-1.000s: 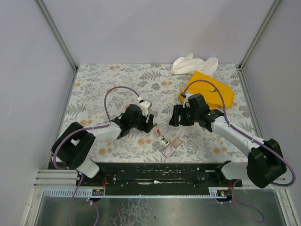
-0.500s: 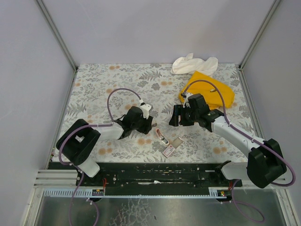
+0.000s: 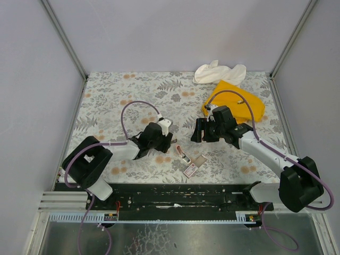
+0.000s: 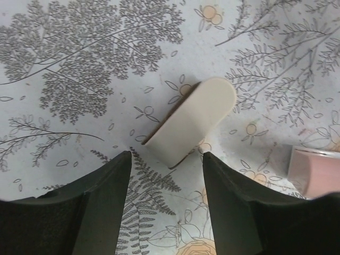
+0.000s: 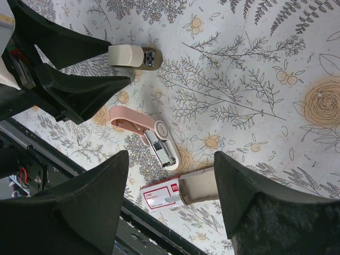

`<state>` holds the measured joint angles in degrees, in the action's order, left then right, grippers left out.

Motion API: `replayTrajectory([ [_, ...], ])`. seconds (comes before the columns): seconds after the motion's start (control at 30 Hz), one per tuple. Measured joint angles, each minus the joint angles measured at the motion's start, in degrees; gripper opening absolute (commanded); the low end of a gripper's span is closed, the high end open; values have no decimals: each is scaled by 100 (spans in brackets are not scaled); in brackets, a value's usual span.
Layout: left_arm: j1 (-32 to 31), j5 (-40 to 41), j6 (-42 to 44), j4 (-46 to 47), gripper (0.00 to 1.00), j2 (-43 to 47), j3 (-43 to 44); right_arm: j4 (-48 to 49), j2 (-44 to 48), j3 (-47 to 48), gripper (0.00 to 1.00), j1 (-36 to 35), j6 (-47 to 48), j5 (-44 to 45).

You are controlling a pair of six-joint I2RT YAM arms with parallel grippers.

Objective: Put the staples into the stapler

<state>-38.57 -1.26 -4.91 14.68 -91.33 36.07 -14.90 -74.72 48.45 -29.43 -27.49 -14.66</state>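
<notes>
One pink plastic stapler [image 5: 142, 129], one pink cardboard staples box [image 5: 161, 195], one cream rounded piece [image 4: 191, 122] before the released left claw [image 4: 166, 172]; right claw [image 5: 171, 155] released too

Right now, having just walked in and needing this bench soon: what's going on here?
Two robot arms are at a stapler-loading job; nothing is gripped. The left claw is open, a small cream rounded plastic piece lying on the floral table cover just ahead of it. The right claw, also open, hovers over the small pink stapler and the flat pink cardboard staple box, its tan inner piece sticking out.
</notes>
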Motion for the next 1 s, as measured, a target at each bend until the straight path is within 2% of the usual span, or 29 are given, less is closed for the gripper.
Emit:
replayTrajectory([
  [0.17, -2, 216, 79, 105, 62, -136, 68, 0, 0, 0, 72, 0, 0, 0],
  [0.37, -2, 210, 155, 321, 60, -409, 254, 0, 0, 0, 72, 0, -7, -2],
  [0.83, -188, 179, 179, 369, 38, -450, 269, 0, 0, 0, 72, 0, -17, -2],
  [1.0, -245, 197, 188, 361, 25, -450, 269, 0, 0, 0, 74, 0, -42, -2],
])
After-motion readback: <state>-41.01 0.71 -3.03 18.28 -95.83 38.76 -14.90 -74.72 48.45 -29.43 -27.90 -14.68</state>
